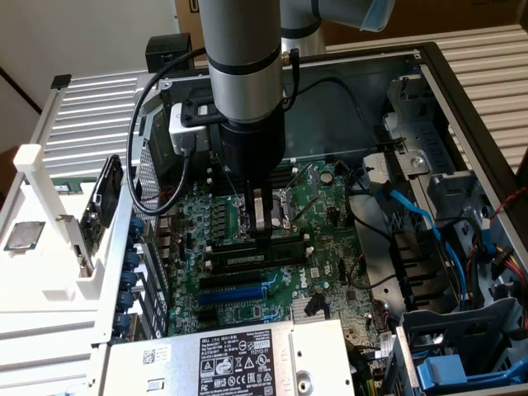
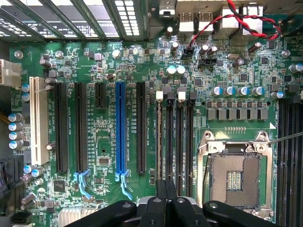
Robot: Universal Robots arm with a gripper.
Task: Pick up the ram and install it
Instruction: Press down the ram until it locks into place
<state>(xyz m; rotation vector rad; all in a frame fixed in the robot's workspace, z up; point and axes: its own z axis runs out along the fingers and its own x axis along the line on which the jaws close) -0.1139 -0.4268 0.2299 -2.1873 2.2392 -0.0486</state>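
Note:
My gripper [image 1: 262, 233] hangs low over the motherboard [image 1: 322, 206] inside the open computer case, fingers pressed together with nothing between them. Its tips are at the black memory slots [image 1: 256, 247]. Right at the tips, a long dark stick with a small white label, the ram [image 1: 247, 258], lies along the slots and looks seated in one. I cannot tell whether the tips touch it. In the wrist view the shut gripper [image 2: 165, 203] sits over the memory slots [image 2: 174, 137] with white end clips. There I cannot tell the ram from the slots.
The open CPU socket [image 2: 234, 177] lies beside the slots, and a blue expansion slot [image 2: 120, 132] on their other side. At the exterior view's left, a white rack [image 1: 49, 206] holds a green board [image 1: 101, 206] and a chip [image 1: 23, 235]. Blue cables [image 1: 412, 210] and drive cages crowd the right.

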